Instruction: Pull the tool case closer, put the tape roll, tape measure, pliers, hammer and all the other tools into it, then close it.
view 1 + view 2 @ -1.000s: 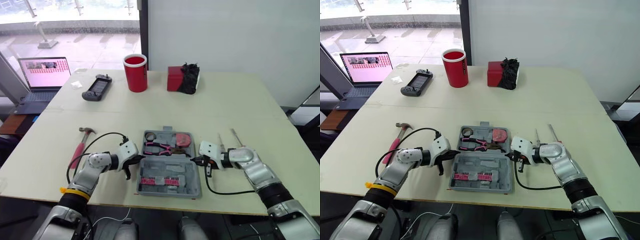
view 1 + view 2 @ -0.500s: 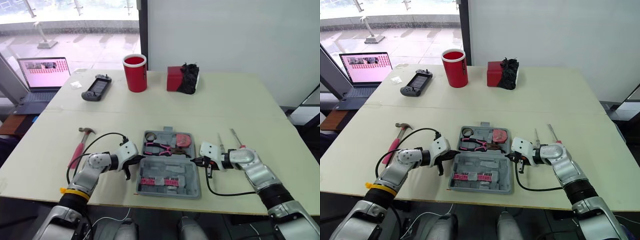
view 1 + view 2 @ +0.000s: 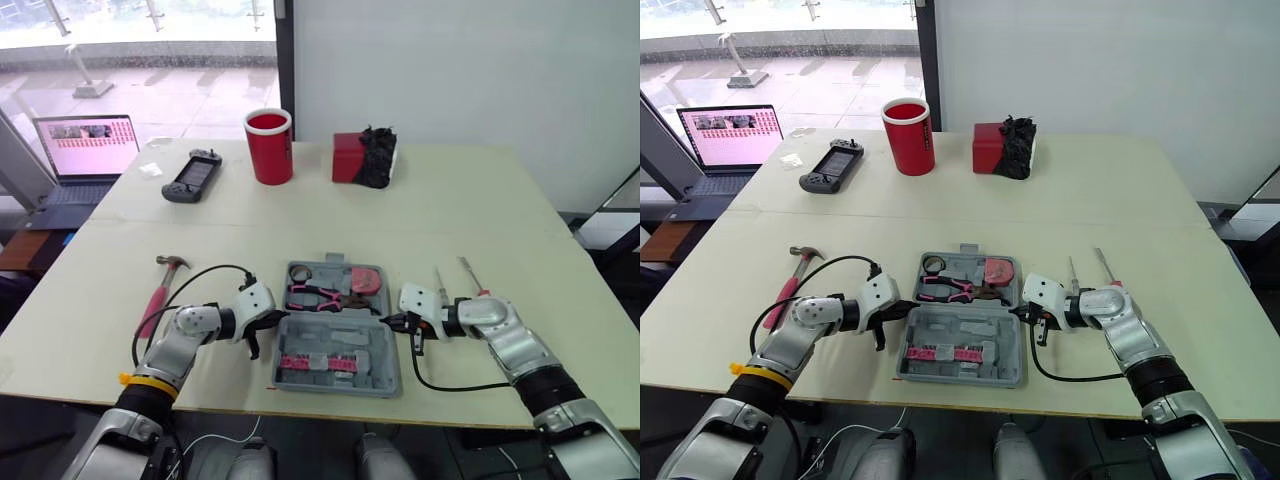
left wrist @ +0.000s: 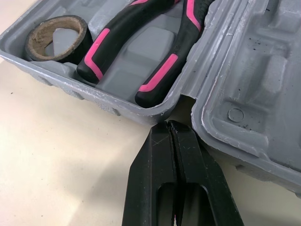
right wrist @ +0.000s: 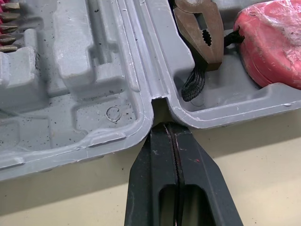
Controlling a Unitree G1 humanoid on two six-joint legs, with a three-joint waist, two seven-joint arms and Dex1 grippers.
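Currently I'm pressing my clenched left gripper and right gripper against the hinge ends of the open tool case; tape roll, pliers, tape measure sitting inside, hammer and screwdrivers waiting on the table

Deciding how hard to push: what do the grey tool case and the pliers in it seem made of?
Grey moulded tool case: probably hard plastic, matte; formed pockets, whitish scuffed rims. Pink-and-black-handled pliers: smooth plastic or rubber grips; the head looks like dull, brownish metal, perhaps tarnished.
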